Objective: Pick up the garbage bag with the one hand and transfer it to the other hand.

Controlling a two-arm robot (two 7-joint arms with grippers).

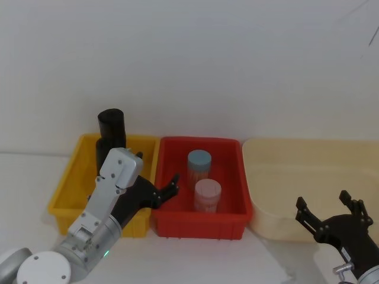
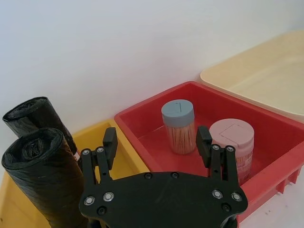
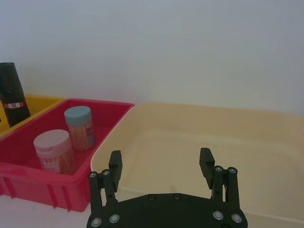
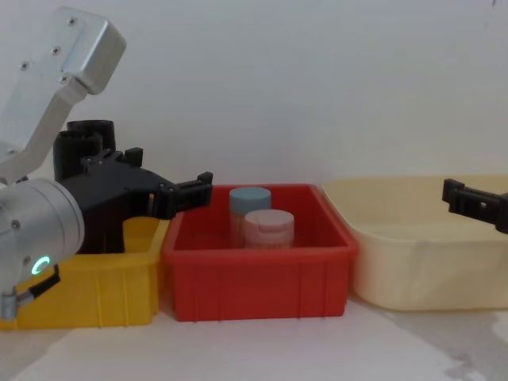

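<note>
The garbage bag (image 2: 40,180), a matte black, crinkly plastic roll wound into a fat cylinder, stands on end in the yellow plastic bin (image 1: 65,189) at the left middle of the head view. Close behind it stands a like black roll with a small red-and-white label (image 3: 12,92). The black two-fingered left claw (image 2: 156,142) hangs over the rim between that bin and the glossy red plastic bin (image 1: 177,222), fingers spread wide and empty. The bag is just beside one finger, outside the gap. The red bin holds a clear blue-lidded toothpick jar (image 1: 199,165) and a pink-lidded jar (image 1: 208,195). At the lower right, the right claw (image 1: 325,204) is wide open near the front rim of the smooth cream tub (image 1: 260,195).
</note>
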